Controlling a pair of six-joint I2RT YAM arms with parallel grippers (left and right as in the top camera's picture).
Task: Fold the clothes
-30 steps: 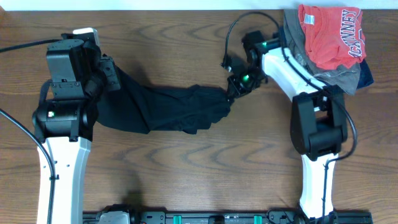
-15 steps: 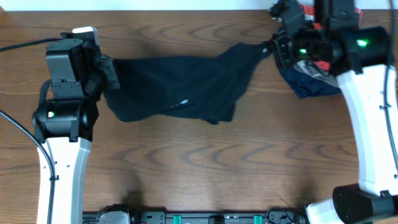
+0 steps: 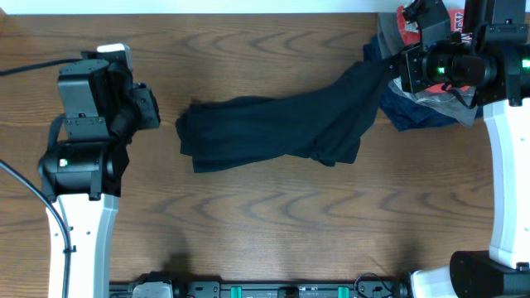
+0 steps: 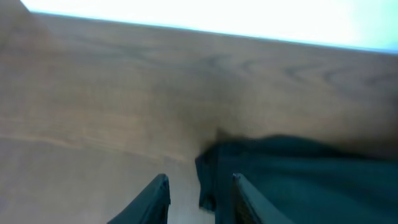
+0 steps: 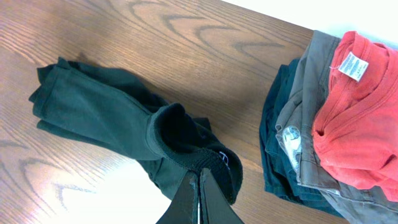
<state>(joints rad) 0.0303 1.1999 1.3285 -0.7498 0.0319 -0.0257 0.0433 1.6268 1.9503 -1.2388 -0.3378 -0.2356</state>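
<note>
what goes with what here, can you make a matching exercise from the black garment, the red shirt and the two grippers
Things:
1. black garment
2. red shirt
3. left gripper
4. right gripper

States or places:
a. open, holding nothing
b. on top of the pile
c. shut on the black garment
d. lying across the middle of the table, one end lifted

Pairs: 1-d, 2-b, 3-a, 4-c
</note>
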